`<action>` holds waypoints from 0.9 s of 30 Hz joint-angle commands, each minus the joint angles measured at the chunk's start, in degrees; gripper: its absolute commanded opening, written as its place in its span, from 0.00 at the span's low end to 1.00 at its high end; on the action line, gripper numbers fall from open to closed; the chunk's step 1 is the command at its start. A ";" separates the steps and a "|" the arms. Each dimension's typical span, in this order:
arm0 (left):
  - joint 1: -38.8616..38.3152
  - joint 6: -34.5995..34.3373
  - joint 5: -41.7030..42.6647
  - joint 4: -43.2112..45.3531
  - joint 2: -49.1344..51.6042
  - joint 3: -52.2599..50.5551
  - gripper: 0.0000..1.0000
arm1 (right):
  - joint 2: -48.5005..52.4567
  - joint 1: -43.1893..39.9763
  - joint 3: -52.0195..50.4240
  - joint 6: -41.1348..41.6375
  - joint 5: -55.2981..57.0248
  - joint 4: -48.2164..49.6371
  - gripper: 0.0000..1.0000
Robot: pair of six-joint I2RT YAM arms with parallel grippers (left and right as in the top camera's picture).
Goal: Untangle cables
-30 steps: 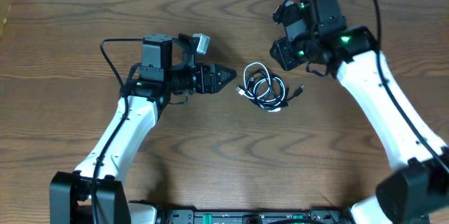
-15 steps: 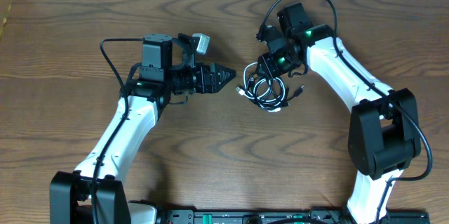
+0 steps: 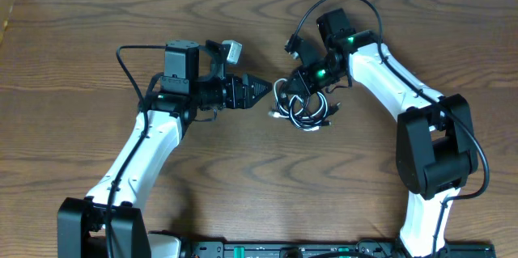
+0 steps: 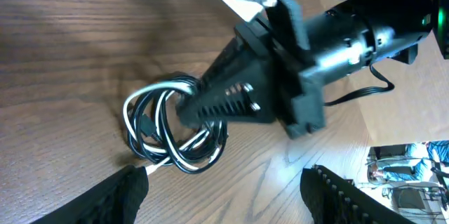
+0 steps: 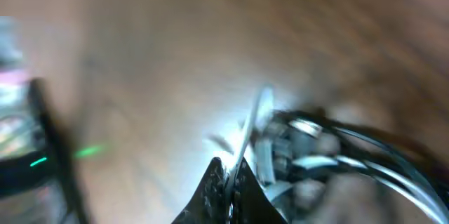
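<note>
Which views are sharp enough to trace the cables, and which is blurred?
Right wrist: heavy blur, the cables smear into streaks. Left wrist: sharp on the cables, with soft shadows across the table. Overhead: sharp, evenly lit, no glare.

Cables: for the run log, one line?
coiled black and white cables: tangled; right end effector: closed on them; left end effector: open

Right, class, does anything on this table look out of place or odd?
Only the cables: black and white cords knotted into one tangled coil on the table, the right gripper shut on its loops. Nothing looks spilled or damaged.
</note>
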 commanded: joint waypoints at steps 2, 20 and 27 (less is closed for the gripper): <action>-0.02 0.96 1.09 -0.17 0.24 0.09 0.74 | -4.68 -1.97 -0.24 -10.08 -21.92 1.22 0.01; -0.02 1.20 1.11 -0.68 0.24 0.09 0.74 | -32.41 -7.63 -0.20 4.79 -21.94 15.17 0.01; -0.02 2.36 1.09 -2.78 0.24 0.09 0.74 | -35.69 -8.76 -0.20 15.37 -21.16 24.20 0.01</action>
